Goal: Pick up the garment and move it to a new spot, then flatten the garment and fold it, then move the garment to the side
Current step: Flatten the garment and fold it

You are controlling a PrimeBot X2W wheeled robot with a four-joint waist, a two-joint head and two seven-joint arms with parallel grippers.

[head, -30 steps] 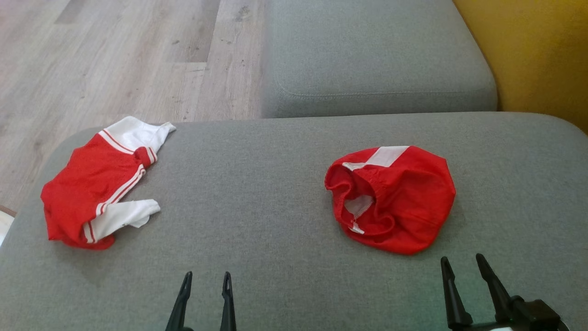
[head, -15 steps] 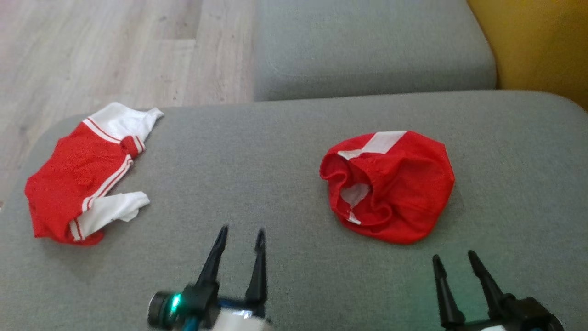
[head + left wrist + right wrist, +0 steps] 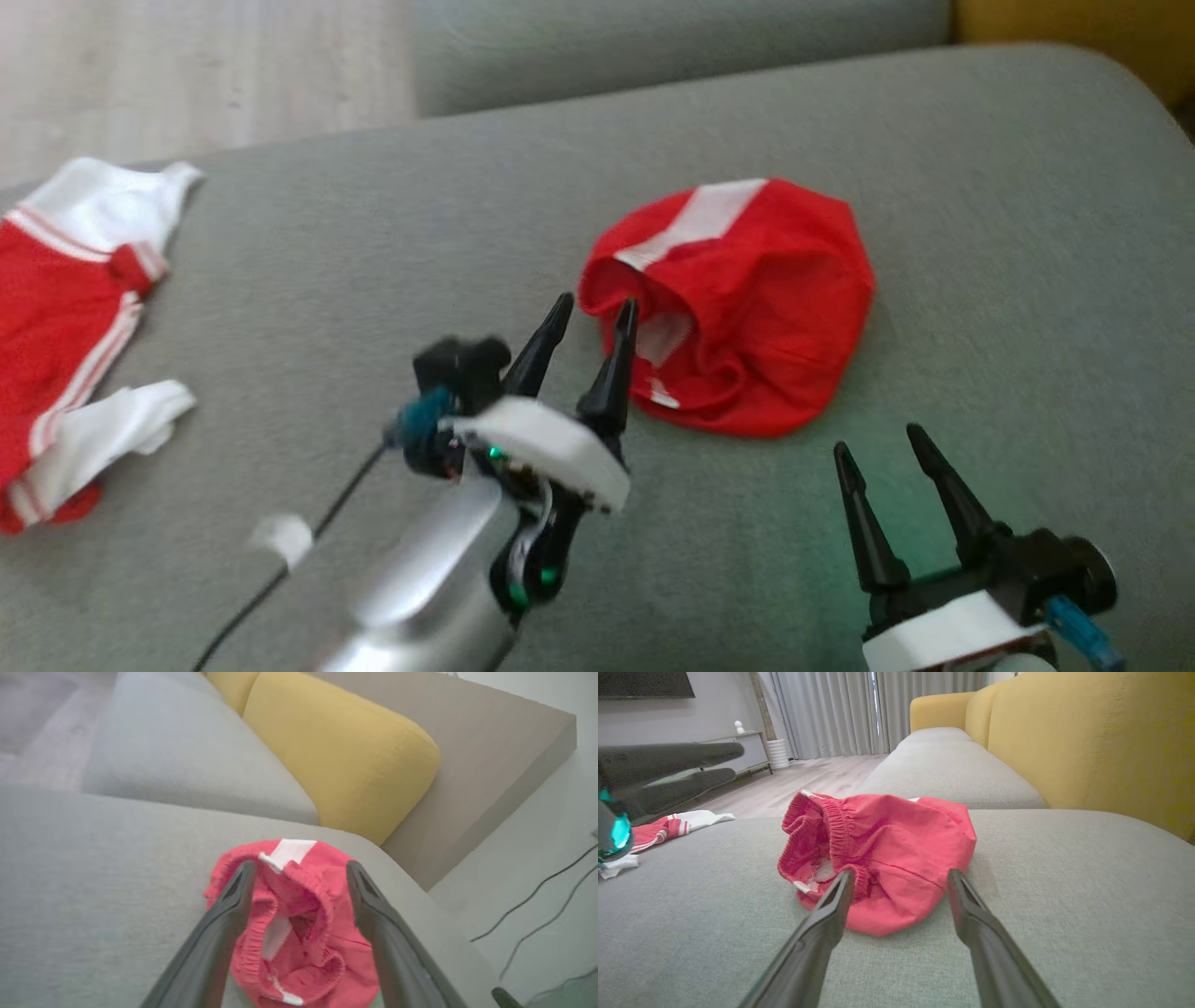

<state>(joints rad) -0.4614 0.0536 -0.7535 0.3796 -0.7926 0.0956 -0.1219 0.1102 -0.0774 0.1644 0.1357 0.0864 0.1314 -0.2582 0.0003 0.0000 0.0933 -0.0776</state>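
The crumpled red garment (image 3: pixel 747 280) lies on the grey sofa cushion (image 3: pixel 373 243). The left gripper (image 3: pixel 596 301) holds its fingers wide apart, tips at the garment's elastic waistband; contact is unclear. The right gripper (image 3: pixel 878 439), fingers equally apart and empty, sits near the garment's front edge.

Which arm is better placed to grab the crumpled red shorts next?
Left. The left tool, open, hangs right at the red shorts, its fingers framing the waistband in the left wrist view. The right tool, also open, sits short of their near edge.
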